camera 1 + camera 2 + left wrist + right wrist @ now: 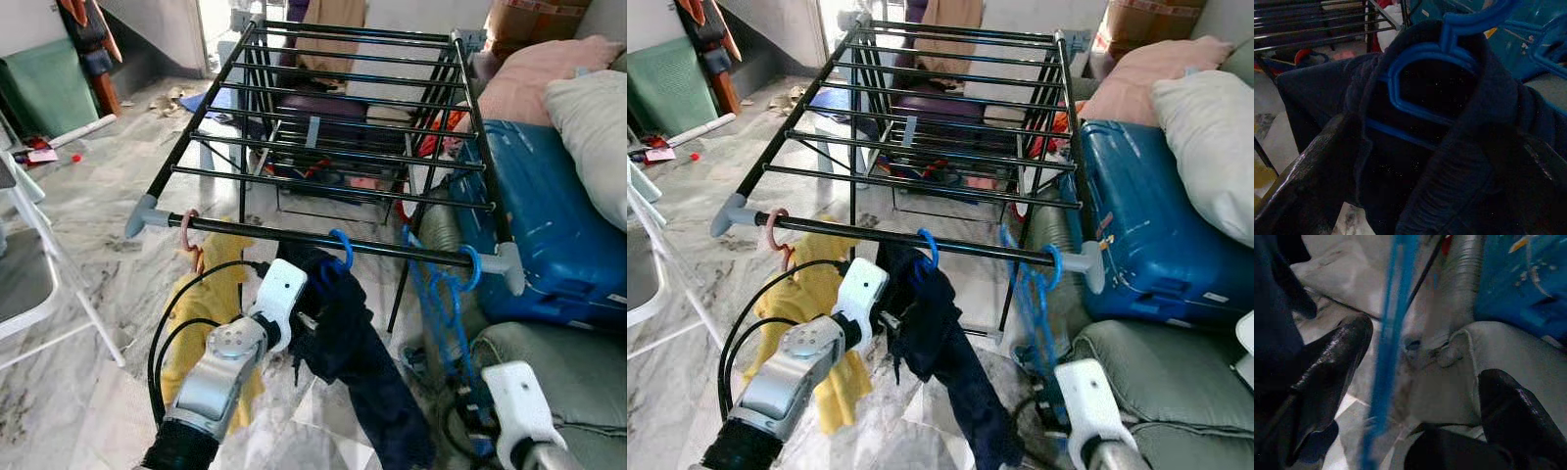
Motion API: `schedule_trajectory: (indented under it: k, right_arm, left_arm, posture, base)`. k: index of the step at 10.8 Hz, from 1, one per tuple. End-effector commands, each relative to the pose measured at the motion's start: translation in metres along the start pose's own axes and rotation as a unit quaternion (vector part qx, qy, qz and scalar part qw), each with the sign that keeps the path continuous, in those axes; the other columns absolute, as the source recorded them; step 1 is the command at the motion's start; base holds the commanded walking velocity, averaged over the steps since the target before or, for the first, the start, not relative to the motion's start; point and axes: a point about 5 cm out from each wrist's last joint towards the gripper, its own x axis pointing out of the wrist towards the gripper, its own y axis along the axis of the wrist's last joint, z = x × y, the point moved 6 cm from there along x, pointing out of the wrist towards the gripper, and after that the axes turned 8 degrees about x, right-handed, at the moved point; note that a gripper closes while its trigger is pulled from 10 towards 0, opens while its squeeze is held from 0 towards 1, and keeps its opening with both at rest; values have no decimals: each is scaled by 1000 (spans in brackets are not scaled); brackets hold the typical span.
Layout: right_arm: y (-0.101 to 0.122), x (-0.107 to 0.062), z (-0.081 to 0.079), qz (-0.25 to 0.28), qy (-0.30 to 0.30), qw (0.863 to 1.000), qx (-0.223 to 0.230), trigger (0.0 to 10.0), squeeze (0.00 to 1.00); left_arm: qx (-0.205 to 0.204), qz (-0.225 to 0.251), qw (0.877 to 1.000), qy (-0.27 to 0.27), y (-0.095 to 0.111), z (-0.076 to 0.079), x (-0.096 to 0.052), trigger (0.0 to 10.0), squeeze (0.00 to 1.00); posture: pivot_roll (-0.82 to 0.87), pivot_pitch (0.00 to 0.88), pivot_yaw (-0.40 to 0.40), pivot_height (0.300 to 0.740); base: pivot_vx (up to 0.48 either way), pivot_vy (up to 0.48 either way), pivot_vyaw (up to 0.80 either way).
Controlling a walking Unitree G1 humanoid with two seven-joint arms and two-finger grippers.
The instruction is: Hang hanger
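A blue hanger (pixel 340 247) carrying a dark navy garment (pixel 343 333) hooks over the front black bar (pixel 294 235) of the drying rack. My left gripper (pixel 1435 147) is at the garment's collar, open, with the cloth and hanger neck (pixel 1449 29) between its fingers (pixel 1303 186). A pink hanger (pixel 186 233) with a yellow garment (pixel 211 313) hangs further left on the same bar. Empty blue hangers (pixel 441 294) dangle from the bar's right end. Low beside them my right gripper (pixel 1425 391) is open, with a blurred blue hanger (pixel 1391 333) between its fingers (pixel 1337 362).
The rack (pixel 343 108) stretches away ahead, with clothes and a basket under it. A blue suitcase (pixel 549 225) and pillows (pixel 588 127) stand close on the right, a grey cushion (pixel 558 362) below them. A white folding chair (pixel 29 264) is on the left.
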Motion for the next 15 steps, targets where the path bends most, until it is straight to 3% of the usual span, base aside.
schedule_trajectory:
  k: [1, 4, 13, 15]
  right_arm:
    - [14, -5, -4, 36, -2, 999, -4, 10000, 1000]
    - [20, -2, -13, 47, 17, 999, -20, 10000, 1000]
    - [28, 6, -17, 77, 14, 997, 0, 10000, 1000]
    - [48, 19, -14, 117, 3, 993, 0, 10000, 1000]
  left_arm:
    - [3, 13, 1000, 5, 6, -2, -1, 10000, 0]
    - [8, 12, 1000, 7, 6, -1, 0, 10000, 0]
    - [21, 15, 1000, 12, 7, -5, 3, 10000, 0]
    - [36, 27, 999, 22, 15, -12, 10, 10000, 0]
  posture:
    - [-25, 0, -44, 740]
    - [-21, 0, -49, 740]
    - [-15, 0, -42, 740]
    - [0, 0, -17, 740]
  base:
    - [0, 0, 0]
    - [0, 0, 0]
    - [-310, 0, 0]
    - [-317, 0, 0]
